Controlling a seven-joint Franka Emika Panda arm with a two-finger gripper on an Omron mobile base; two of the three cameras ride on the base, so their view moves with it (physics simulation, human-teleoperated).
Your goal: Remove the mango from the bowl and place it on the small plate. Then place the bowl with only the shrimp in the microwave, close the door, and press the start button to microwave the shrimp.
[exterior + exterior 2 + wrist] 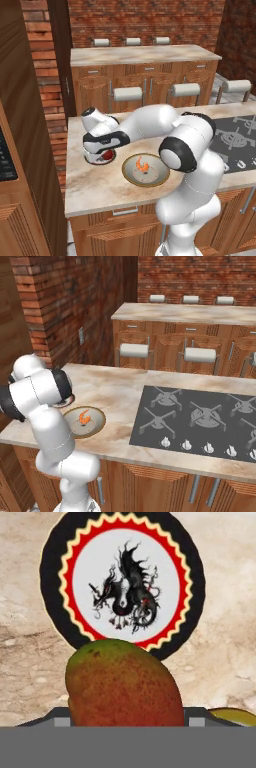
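Mango transfer in hand: tool point(103, 156) pinching the red-green rounded mango point(124, 684) just above the small round red-and-black-rimmed plate point(122, 582), left of the gold-rimmed bowl point(145, 170) holding the orange shrimp point(142, 164) on the marble bench point(95, 185); next, I judge, lower and release.

base views: flank arm, share bowl point(145, 170) | hand view: close above small plate point(122, 582)

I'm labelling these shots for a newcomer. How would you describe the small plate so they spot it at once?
Find the marble counter left of the stovetop. Beside the gold-rimmed bowl holding an orange shrimp, under the tool, lies the small plate. Unlike the plain bowl, it has a black rim, red-and-yellow ring and dark dragon on white.
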